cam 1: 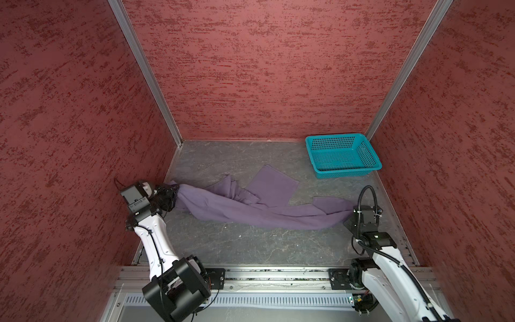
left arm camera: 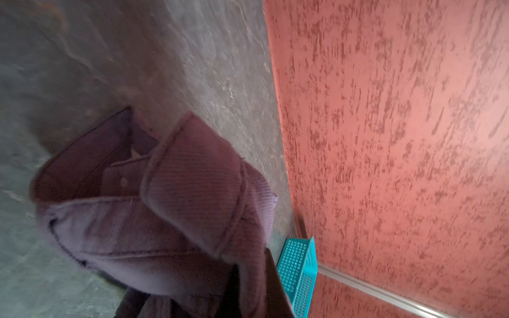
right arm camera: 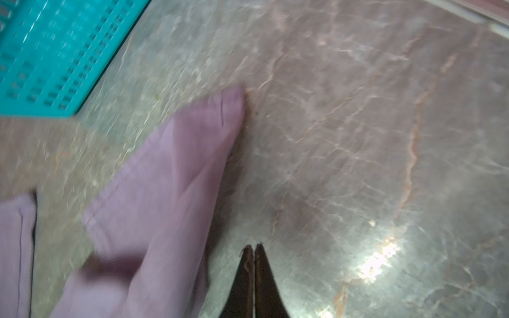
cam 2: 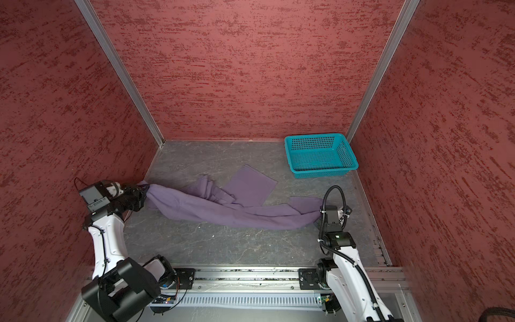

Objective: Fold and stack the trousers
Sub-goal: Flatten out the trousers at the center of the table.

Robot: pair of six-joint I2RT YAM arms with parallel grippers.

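So, the purple trousers (cam 1: pixel 250 212) are seen strung out across the middle of the grey marbled tabletop (cam 1: pixel 237 251), pretty rumpled, running from the left wall (cam 1: pixel 69 139) over to the right arm. One leg is flopped out flat toward the back, the other is stretched along the front edge of the pile.

The left end effector (cam 1: pixel 170 195) is clamped tight on one bunched end of the trousers, right up near that wall. In the left wrist view the waistband (left arm camera: pixel 192 179) is seen doubled over and filling the lower left of the frame, so the fingers themselves can't be made out there.

The right end effector (right arm camera: pixel 253 249) is seen with its dark fingertips (right arm camera: pixel 264 275) pressed almost together, and nothing is caught between them. A trouser leg hem is lying just beside them on the tabletop, not gripped.

The teal mesh basket (cam 1: pixel 348 170) is parked in the far right corner, well apart from the fabric.
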